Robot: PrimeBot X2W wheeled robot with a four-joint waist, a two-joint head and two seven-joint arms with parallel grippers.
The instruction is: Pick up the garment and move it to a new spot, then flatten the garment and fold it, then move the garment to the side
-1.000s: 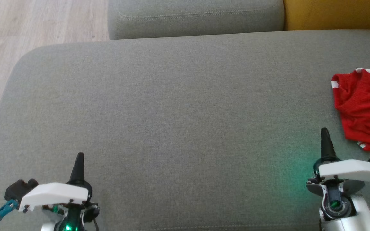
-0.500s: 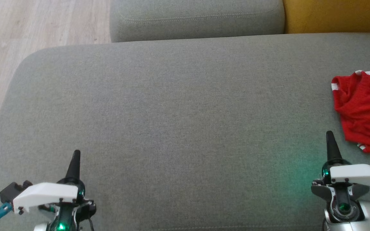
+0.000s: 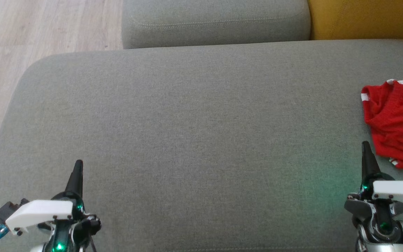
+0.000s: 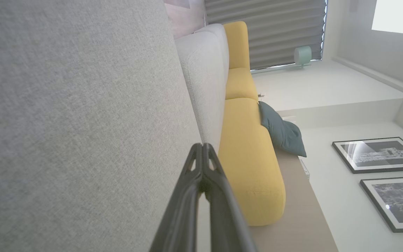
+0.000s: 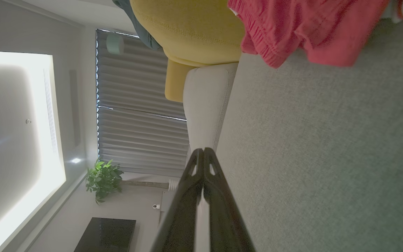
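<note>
The garment [image 3: 397,122] is a red knit piece with white trim, lying crumpled at the right edge of the grey sofa seat [image 3: 194,133]; in the right wrist view the garment [image 5: 303,28] hangs along the top. My right gripper [image 3: 365,145] is shut with nothing in it, just below and left of the garment, apart from it. In the right wrist view the right gripper [image 5: 203,151] has its tips pressed together. My left gripper [image 3: 78,163] is shut and empty at the lower left, far from the garment. The left gripper [image 4: 202,146] shows closed tips.
A grey back cushion [image 3: 215,21] and a yellow cushion [image 3: 366,17] line the far side. Wooden floor [image 3: 30,38] lies beyond the seat's left edge. A dark teal pillow [image 4: 282,131] rests on the yellow sofa section.
The whole head view has shifted, so the camera moved. Within it the left gripper drifted slightly up-left and the right gripper to the right. The garment lies as before.
</note>
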